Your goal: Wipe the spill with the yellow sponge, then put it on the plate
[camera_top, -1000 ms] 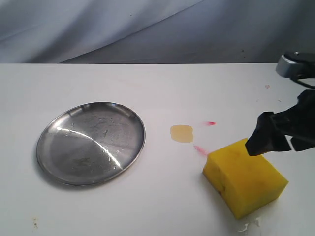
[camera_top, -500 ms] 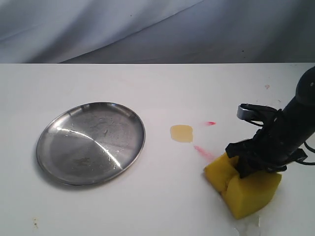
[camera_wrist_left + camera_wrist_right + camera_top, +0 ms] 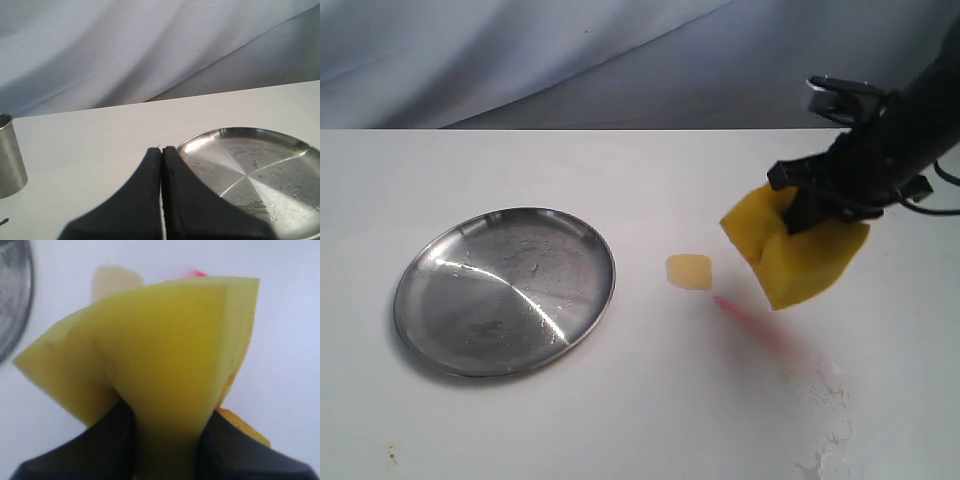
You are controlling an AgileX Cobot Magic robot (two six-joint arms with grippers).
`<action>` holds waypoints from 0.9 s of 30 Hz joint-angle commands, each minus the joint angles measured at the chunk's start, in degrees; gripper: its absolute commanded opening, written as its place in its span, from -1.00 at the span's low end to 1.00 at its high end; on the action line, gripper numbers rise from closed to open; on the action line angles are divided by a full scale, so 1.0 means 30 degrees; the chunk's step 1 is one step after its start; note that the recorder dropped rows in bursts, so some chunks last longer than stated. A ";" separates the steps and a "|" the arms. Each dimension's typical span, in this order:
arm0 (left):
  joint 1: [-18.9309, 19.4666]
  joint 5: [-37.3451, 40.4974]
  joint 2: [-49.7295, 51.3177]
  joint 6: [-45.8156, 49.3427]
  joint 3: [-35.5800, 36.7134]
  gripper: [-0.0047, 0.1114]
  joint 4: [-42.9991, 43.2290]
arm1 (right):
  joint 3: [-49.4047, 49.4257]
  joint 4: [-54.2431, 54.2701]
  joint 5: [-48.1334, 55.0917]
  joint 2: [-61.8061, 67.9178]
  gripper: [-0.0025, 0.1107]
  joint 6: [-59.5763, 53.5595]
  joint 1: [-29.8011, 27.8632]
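Note:
My right gripper [image 3: 810, 205] is shut on the yellow sponge [image 3: 795, 255], squeezing its middle and holding it in the air to the right of the spill [image 3: 689, 271]. In the right wrist view the pinched sponge [image 3: 160, 345] fills the picture, with the tan spill [image 3: 112, 280] just beyond its far edge. The steel plate [image 3: 430, 320] lies on the left of the white table, with nothing in it. My left gripper [image 3: 161, 150] is shut on nothing, hovering beside the plate's rim [image 3: 210, 135]; it does not show in the exterior view.
Red-pink streaks [image 3: 760, 330] run across the table right of the spill. White flecks [image 3: 830, 440] mark the table near the front right. A steel cup [image 3: 9, 155] stands near the left gripper. A grey cloth backdrop [image 3: 570, 60] hangs behind the table.
The right gripper closed on the sponge where it lay, then lifted it up off the table and toward the spill. A long pink smear now shows where the sponge sat.

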 commanded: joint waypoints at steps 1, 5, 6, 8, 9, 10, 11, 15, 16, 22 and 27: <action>-0.0011 -0.0129 -0.0065 -0.0031 0.0090 -0.92 0.0016 | -0.3544 0.0580 0.1331 0.2182 -0.96 0.0407 0.0745; -0.0011 -0.0129 -0.0065 -0.0031 0.0090 -0.92 0.0016 | -0.6166 0.0580 0.1409 0.4387 -0.96 0.0932 0.1831; -0.0011 -0.0129 -0.0065 -0.0031 0.0090 -0.92 0.0016 | -0.6836 0.0580 0.1484 0.4974 -0.96 0.1088 0.2092; -0.0011 -0.0129 -0.0065 -0.0031 0.0090 -0.92 0.0016 | -0.7997 0.0538 0.1665 0.6146 -0.96 0.1656 0.2539; -0.0011 -0.0129 -0.0065 -0.0031 0.0090 -0.92 0.0016 | -0.8637 0.0505 0.1866 0.6739 -0.96 0.1920 0.2746; -0.0011 -0.0129 -0.0065 -0.0031 0.0090 -0.92 0.0016 | -0.9257 0.0461 0.2115 0.7305 -0.96 0.2041 0.2956; -0.0011 -0.0129 -0.0065 -0.0031 0.0090 -0.92 0.0016 | -0.9723 0.0366 0.2278 0.7738 -0.96 0.2143 0.3106; -0.0011 -0.0129 -0.0065 -0.0031 0.0090 -0.92 0.0016 | -1.1516 -0.0565 0.2621 0.9418 -0.96 0.3014 0.3599; -0.0011 -0.0129 -0.0065 -0.0031 0.0090 -0.92 0.0016 | -1.1808 -0.0820 0.2621 0.9654 -0.96 0.3199 0.3655; -0.0011 -0.0129 -0.0065 -0.0031 0.0090 -0.92 0.0016 | -1.2219 -0.1310 0.2673 1.1020 -0.96 0.3559 0.3769; -0.0011 -0.0129 -0.0065 -0.0031 0.0090 -0.92 0.0016 | -1.2219 -0.1274 0.4132 1.1973 -0.96 0.3473 0.3932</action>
